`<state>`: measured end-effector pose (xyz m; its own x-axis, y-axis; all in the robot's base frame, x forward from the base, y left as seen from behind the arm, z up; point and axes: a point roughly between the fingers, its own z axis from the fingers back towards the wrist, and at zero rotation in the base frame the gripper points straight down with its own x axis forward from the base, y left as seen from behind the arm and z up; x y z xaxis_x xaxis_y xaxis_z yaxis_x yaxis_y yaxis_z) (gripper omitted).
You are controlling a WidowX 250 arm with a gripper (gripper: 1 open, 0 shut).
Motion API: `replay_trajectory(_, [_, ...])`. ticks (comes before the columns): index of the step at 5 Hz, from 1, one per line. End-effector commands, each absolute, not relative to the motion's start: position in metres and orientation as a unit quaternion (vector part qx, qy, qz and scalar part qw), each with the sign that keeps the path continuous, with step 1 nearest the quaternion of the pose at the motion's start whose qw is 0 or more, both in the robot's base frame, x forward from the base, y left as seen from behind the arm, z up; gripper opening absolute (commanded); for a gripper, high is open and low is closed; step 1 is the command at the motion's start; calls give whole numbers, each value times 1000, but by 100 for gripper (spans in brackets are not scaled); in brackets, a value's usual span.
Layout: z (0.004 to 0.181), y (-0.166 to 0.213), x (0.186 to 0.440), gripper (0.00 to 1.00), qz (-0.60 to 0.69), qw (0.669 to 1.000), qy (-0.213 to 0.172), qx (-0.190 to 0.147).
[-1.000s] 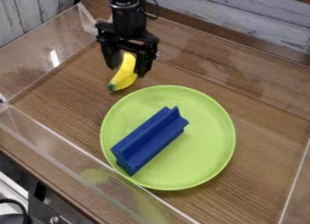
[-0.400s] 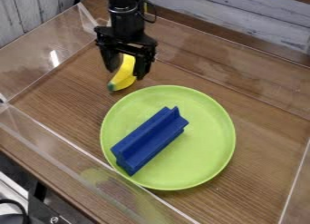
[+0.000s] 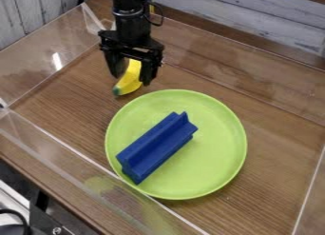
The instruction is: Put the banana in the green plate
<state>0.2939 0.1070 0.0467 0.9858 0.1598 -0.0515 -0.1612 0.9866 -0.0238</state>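
Observation:
A small yellow banana (image 3: pixel 128 78) lies on the wooden table, just up and left of the green plate (image 3: pixel 216 121). My black gripper (image 3: pixel 132 68) points straight down over the banana's upper end, open, with one finger on each side of it. Its fingertips are low, near the table. The banana's lower end sticks out below the fingers, close to the plate's rim but off it. A long blue angular block (image 3: pixel 156 146) lies inside the plate, toward its lower left.
Clear plastic walls (image 3: pixel 51 134) ring the wooden tabletop on the left, front and right. Grey planks run along the back right.
The gripper has sunk slightly around the banana, still open. The banana, plate and block have not moved.

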Motion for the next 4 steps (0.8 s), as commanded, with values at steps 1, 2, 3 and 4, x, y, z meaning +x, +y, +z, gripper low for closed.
replay_trajectory(1, [58,114,302,100,90,996,0,-10])
replay_trajectory(2, [58,114,303,100,93,996,-2,-12])
replay_trajectory(3, [57,114,304,100,95,995,-3,-13])
replay_trajectory(4, [50,114,306,100,96,995,4,-10])
